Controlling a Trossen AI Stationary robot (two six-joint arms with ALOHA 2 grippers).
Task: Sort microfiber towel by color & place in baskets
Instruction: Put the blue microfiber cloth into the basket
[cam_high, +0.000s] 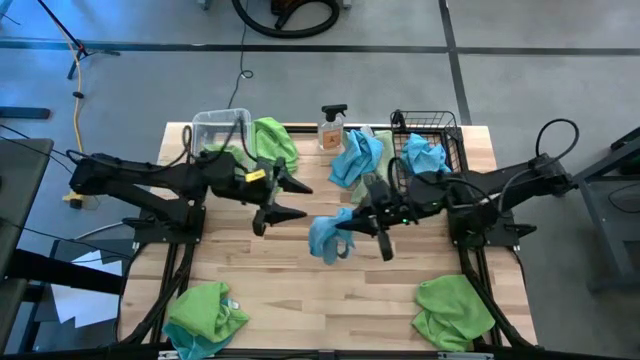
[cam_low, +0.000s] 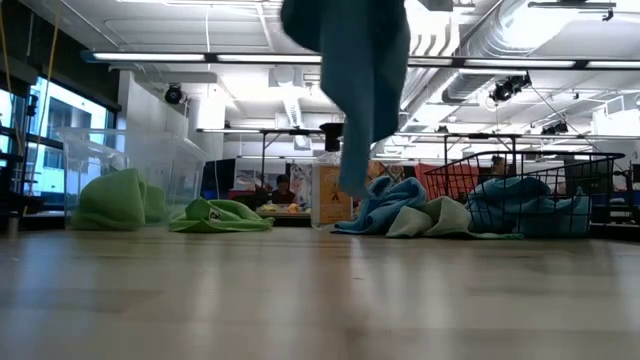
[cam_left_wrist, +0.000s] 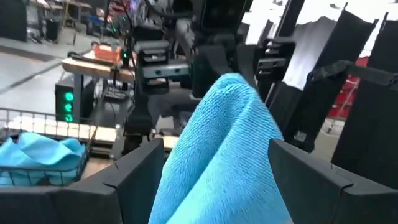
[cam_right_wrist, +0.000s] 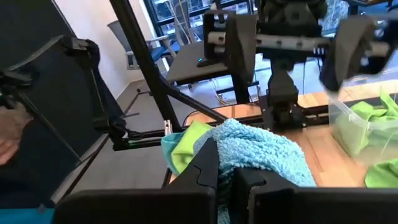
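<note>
My right gripper (cam_high: 352, 228) is over the table's middle, shut on a sky-blue towel (cam_high: 328, 238) that hangs down in the low view (cam_low: 350, 90). My left gripper (cam_high: 298, 200) is open just left of that towel. Its fingers (cam_left_wrist: 124, 180) stand apart, and the towel (cam_left_wrist: 217, 155) shows ahead between them. Whether they touch it, I cannot tell. The clear tub (cam_high: 222, 128) stands at the far left with green towels (cam_high: 272, 145) draped at its side. The black wire basket (cam_high: 445, 135) at the far right holds a blue towel (cam_high: 425, 155). My right gripper pinches a bunched upper part of the blue towel (cam_right_wrist: 249, 152) between its two fingers (cam_right_wrist: 208, 171). The fingers come about level from the table's right side. The towel hangs slack below them, and its lower end (cam_low: 350, 185) is clear of the table.
A spray bottle (cam_high: 332, 128) stands at the far edge between tub and basket. Blue and pale green towels (cam_high: 358, 158) lie heaped left of the basket. Green towels lie at the near left (cam_high: 205, 315) and the near right (cam_high: 455, 312). Bare wood shows in the near middle.
</note>
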